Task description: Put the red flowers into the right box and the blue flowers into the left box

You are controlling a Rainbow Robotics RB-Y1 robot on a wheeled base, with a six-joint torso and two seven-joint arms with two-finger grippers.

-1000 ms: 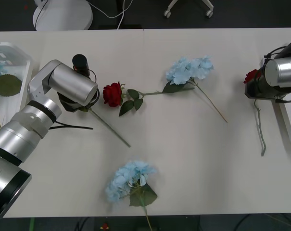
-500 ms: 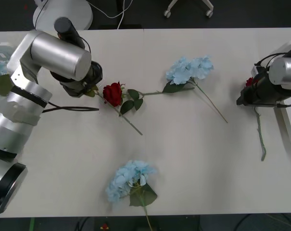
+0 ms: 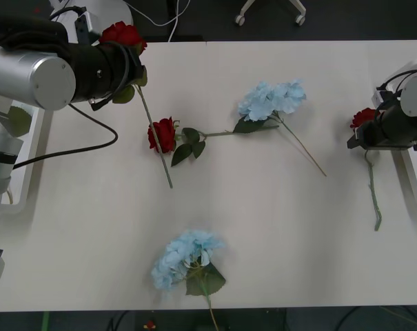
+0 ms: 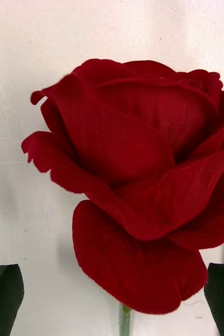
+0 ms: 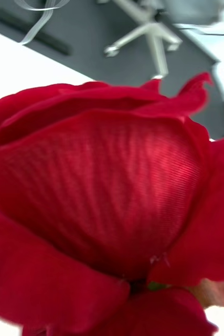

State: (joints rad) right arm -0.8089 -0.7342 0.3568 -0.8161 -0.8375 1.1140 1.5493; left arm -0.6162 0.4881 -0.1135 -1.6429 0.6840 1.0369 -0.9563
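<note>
front view: shallow white plastic left box (image 3: pixel 30 148) at the desk's (image 3: pixel 277 227) left edge, a broad green leaf (image 3: pixel 16 121) in it, contents mostly hidden by the arm. white right box (image 3: pixel 416 183) at the right edge, interior not visible. left gripper (image 3: pixel 132 65) holds a deep-red fabric rose (image 3: pixel 122 32) raised near the far edge, thin stem slanting down. right gripper (image 3: pixel 363 138) is open around another red rose (image 3: pixel 363 117), stem lying on the desk. third red rose (image 3: pixel 162 134) and two puffy pale-blue clusters (image 3: pixel 271 98) (image 3: pixel 186 255) lie on the desk.

right wrist view: velvety woven petals (image 4: pixel 127 173) between black fingertips (image 4: pixel 4 296).

left wrist view: ribbed red petals (image 5: pixel 106 194) close up.
</note>
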